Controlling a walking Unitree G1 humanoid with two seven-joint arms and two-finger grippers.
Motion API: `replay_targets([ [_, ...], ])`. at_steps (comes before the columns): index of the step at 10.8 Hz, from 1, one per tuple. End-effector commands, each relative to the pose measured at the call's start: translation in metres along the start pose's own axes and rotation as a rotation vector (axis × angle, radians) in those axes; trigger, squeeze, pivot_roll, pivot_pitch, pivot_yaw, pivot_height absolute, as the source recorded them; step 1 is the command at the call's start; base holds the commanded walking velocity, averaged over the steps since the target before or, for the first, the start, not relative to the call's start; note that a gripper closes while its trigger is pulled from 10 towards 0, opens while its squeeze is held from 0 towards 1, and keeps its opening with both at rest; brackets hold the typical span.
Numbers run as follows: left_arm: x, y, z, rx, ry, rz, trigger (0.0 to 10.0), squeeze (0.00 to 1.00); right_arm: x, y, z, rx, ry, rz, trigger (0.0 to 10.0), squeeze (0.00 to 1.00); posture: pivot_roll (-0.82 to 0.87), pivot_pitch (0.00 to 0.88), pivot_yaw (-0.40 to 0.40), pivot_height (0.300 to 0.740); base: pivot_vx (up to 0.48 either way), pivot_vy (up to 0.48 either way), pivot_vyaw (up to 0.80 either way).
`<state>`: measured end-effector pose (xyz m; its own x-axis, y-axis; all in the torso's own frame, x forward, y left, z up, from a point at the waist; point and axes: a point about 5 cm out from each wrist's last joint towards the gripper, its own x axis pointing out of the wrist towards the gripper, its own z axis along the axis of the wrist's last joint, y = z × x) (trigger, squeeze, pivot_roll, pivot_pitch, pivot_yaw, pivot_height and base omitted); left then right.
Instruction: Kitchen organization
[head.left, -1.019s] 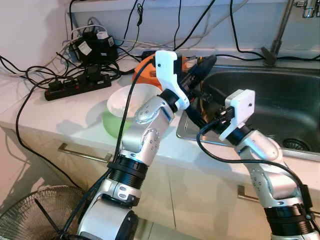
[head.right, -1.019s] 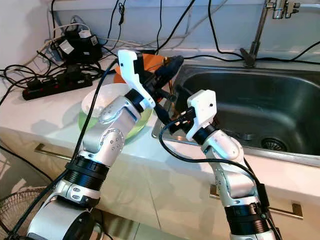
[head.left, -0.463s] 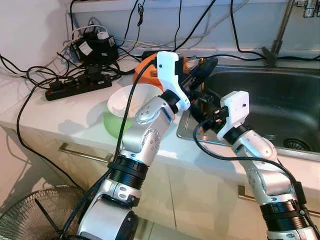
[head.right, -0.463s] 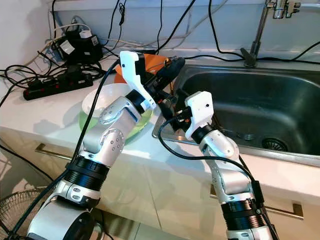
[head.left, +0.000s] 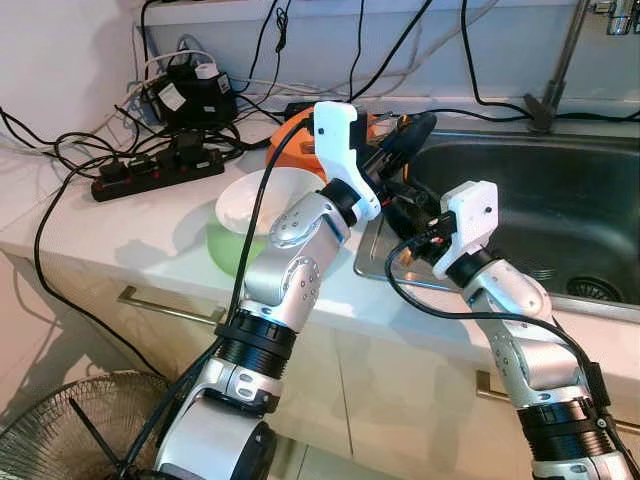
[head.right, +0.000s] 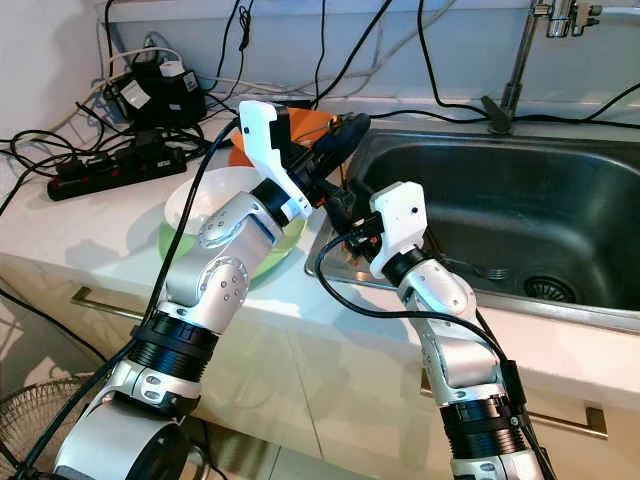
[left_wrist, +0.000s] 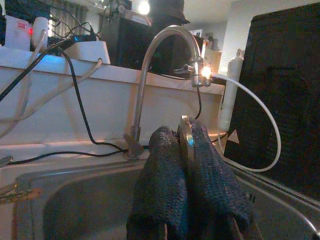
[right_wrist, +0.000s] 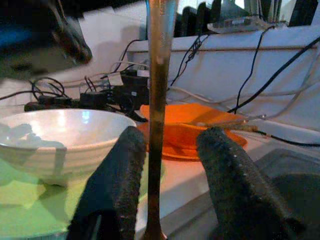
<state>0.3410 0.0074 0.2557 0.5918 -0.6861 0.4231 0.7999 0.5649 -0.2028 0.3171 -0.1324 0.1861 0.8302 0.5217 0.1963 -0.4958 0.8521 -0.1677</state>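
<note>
My left gripper (head.left: 413, 127) is raised over the sink's left rim and is shut on a thin metal utensil (left_wrist: 186, 134), seen edge-on between its fingers. The utensil's long coppery handle (right_wrist: 159, 95) hangs straight down. My right gripper (head.left: 407, 214) reaches in from the right just below and is open, with one finger (right_wrist: 117, 170) close beside the handle and the other a gap away. A white bowl (head.left: 250, 203) on a green plate (head.left: 222, 250) sits on the counter to the left. Behind it lies an orange plate (right_wrist: 192, 125).
The steel sink (head.left: 560, 190) with its drain (head.left: 592, 288) lies to the right, the faucet (head.left: 556, 65) behind it. Power strips (head.left: 150, 172) and tangled cables crowd the counter's back left. A floor fan (head.left: 70, 430) stands below the cabinet front.
My right gripper has barely moved, with its fingers to either side of the hanging handle. The left gripper has stayed put with the utensil.
</note>
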Motion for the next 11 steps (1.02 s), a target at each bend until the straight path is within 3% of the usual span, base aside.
replay_targets([
  [1, 0.0049, -0.0114, -0.0002, -0.038, -0.032, -0.021, 10.0, 0.00, 0.0036, -0.0011, 0.0045, -0.017, -0.015, -0.006, 0.0, 0.00, 0.03, 0.000, 0.166, 0.740, 0.000, 0.000, 0.00],
  [10, 0.0048, -0.0117, 0.0005, -0.037, -0.040, -0.018, 10.0, 0.00, 0.0043, -0.0059, 0.0038, -0.029, -0.014, -0.044, 0.0, 0.00, 0.03, 0.000, 0.164, 0.740, 0.000, 0.000, 0.00],
  [11, 0.0047, -0.0112, 0.0000, -0.042, -0.041, -0.013, 10.0, 1.00, 0.0044, -0.0084, 0.0039, -0.031, -0.016, -0.061, 0.0, 0.00, 0.03, 0.000, 0.163, 0.740, 0.000, 0.000, 0.00],
])
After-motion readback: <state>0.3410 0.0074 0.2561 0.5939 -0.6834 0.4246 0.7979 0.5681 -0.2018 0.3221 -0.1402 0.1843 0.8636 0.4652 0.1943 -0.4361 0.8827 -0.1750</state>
